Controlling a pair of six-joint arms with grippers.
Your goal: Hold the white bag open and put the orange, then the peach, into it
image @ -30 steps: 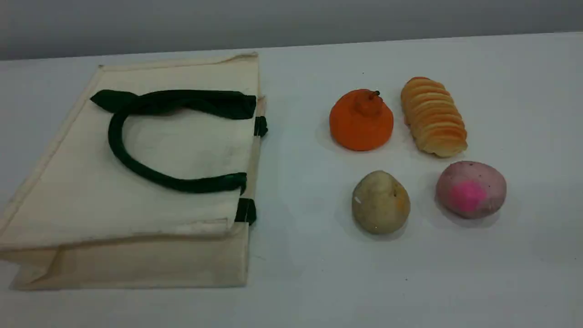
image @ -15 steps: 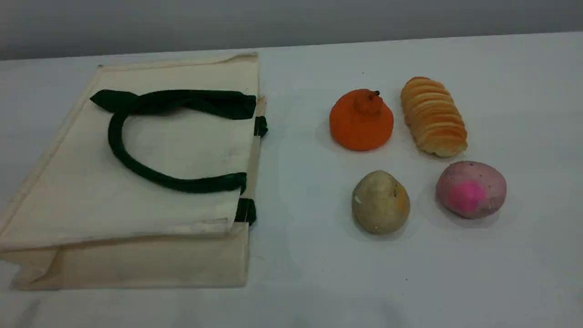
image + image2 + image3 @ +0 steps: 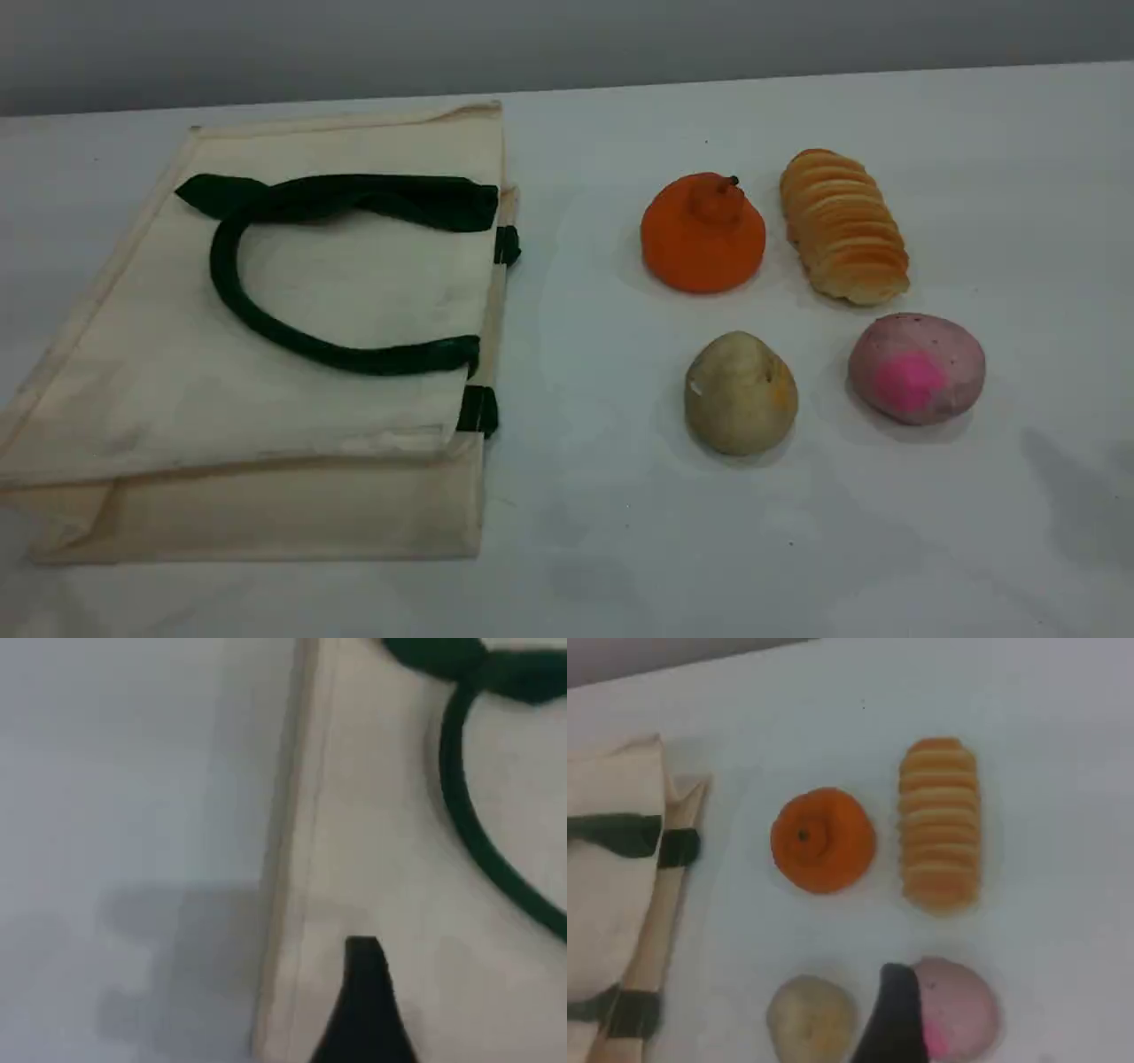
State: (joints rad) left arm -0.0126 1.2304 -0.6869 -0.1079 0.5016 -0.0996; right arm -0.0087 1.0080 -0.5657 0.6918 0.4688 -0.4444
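The white bag point(image 3: 354, 292) lies flat on the table's left half, mouth toward the fruits, its dark green handle point(image 3: 266, 332) looped on top. The orange point(image 3: 702, 235) rests right of the bag, and the peach point(image 3: 917, 368) lies nearer the front right. Neither arm shows in the scene view. In the left wrist view a dark fingertip point(image 3: 365, 983) hangs above the bag point(image 3: 381, 859) close to its edge, holding nothing. In the right wrist view a dark fingertip point(image 3: 895, 1019) hovers above the table beside the peach point(image 3: 961, 1005), with the orange point(image 3: 822, 840) farther off. Both grippers are closed.
A ridged golden bread roll point(image 3: 843, 226) lies right of the orange. A tan pear-shaped fruit point(image 3: 740, 394) sits left of the peach. Soft shadows fall on the white table point(image 3: 602, 532) near its front edge.
The bag and the fruits have not moved. Grey shadows have spread over the table's front and right part.
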